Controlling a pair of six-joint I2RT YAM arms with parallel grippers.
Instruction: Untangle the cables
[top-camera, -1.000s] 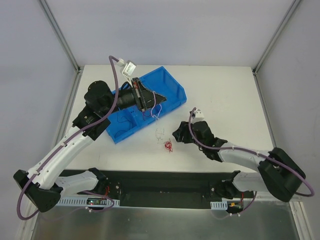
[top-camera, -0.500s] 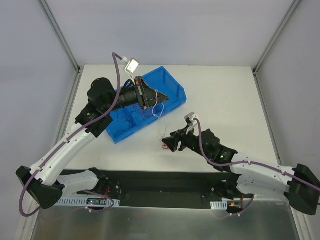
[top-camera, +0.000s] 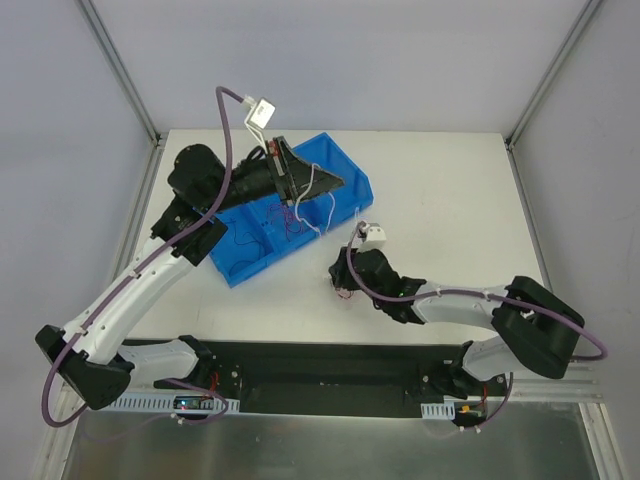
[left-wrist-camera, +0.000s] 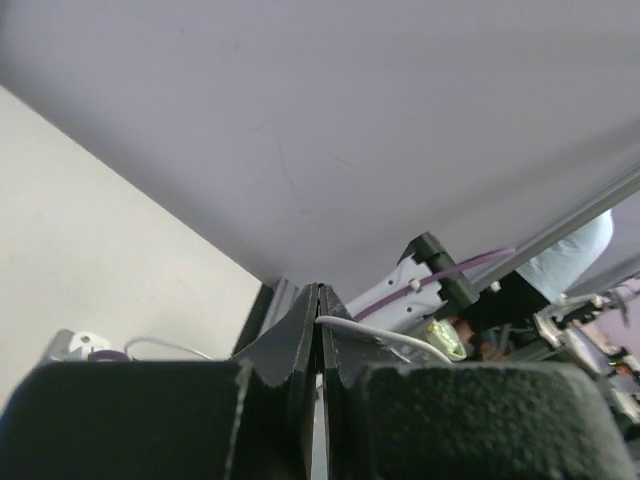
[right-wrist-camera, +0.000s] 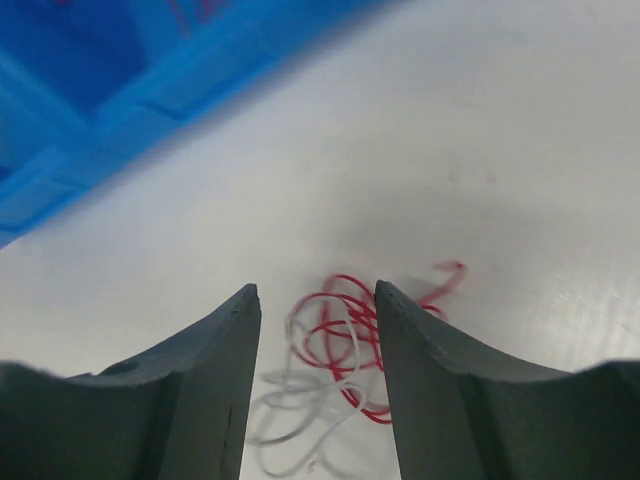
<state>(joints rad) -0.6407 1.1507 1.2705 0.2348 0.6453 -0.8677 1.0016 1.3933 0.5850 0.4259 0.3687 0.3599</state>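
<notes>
Two white-and-black robot arms (top-camera: 130, 300) (top-camera: 460, 305) and one blue plastic bin (top-camera: 352, 190) are showing; outside it, one curly red wire (right-wrist-camera: 345, 340), one curly white wire (right-wrist-camera: 290, 400).

red wire (right-wrist-camera: 345, 330): hair-thin, curly loops, lying flat on table (right-wrist-camera: 480, 120), snarled up with white wire (right-wrist-camera: 300, 395) right beside it. white one kinda blurry. hanging wire (top-camera: 318, 205): white, dangling loose over blue bin (top-camera: 355, 185), well apart from table clump.

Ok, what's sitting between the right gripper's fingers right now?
In the right wrist view, a small tangle of red wire and white wire lies on the table between the fingers of the open right gripper.
</notes>
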